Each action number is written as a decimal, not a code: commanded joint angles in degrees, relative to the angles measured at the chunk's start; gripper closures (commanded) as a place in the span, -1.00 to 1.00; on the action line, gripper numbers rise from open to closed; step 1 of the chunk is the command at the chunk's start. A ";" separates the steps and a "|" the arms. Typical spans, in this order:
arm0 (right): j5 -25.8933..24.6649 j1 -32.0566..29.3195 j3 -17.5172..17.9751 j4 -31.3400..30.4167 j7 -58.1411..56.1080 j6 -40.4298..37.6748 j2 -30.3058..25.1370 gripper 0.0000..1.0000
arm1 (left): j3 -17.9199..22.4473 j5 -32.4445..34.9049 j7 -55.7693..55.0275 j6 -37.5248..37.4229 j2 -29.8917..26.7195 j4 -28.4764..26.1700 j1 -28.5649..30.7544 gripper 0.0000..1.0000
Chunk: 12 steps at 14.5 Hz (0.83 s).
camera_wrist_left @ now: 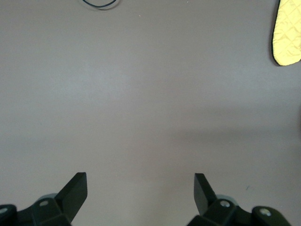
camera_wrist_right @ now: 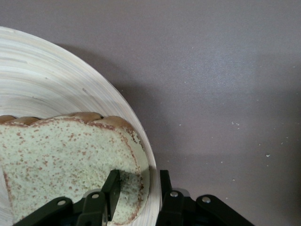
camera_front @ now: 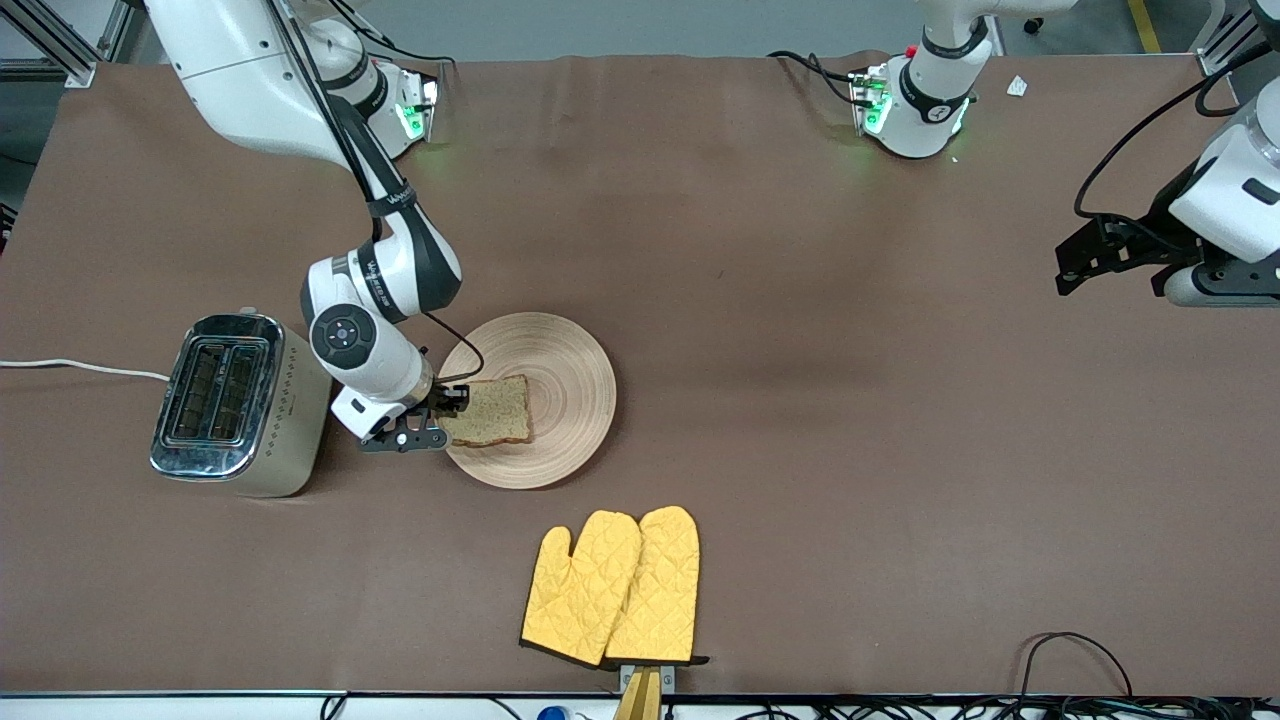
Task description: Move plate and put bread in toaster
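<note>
One plate [camera_front: 545, 385], one bread slice [camera_front: 490, 410], one toaster [camera_front: 235, 405], two oven mitts [camera_front: 615, 590], two arms.

Plate: round, shallow, light tan wood w/ concentric ring grooves; sits on brown table [camera_front: 850, 400] beside toaster, toward right arm's end. Bread: roughly square, brown wholegrain, speckled face, darker crust; lies flat on plate, on the part nearest toaster, one edge reaching plate rim. Toaster: boxy, 2 slots, chrome top, cream sides w/ dotted diamond pattern, white cord [camera_front: 80, 367] running off toward table edge. Both slots appear empty.

Right gripper [camera_front: 440, 415]: low at plate rim, between toaster and plate. Fingers [camera_wrist_right: 113, 188] narrowed; wrist view shows one finger on top of bread edge, the other outside plate rim, so bread edge and rim sit between them. Firm clamp or not: cannot tell.

Left gripper [camera_wrist_left: 140, 188]: waits over bare table at left arm's end, fingers spread wide, nothing between them.

Mitts: yellow, quilted, side by side, overlapping, nearer front camera than plate.
</note>
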 commanded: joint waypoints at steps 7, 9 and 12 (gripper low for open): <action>-0.04 -0.51 0.56 0.57 -0.08 0.29 0.69 0.26 | 0.16 0.32 -0.56 -0.76 0.39 1.35 0.24 -1.00; -0.04 -0.59 0.56 0.57 -0.08 0.29 0.70 0.26 | 0.16 0.32 -1.09 -0.76 0.39 1.44 0.24 -1.00; -0.04 -0.51 0.56 0.57 0.00 0.11 0.70 0.93 | 0.16 0.32 -1.09 -0.76 0.30 1.35 0.15 -1.00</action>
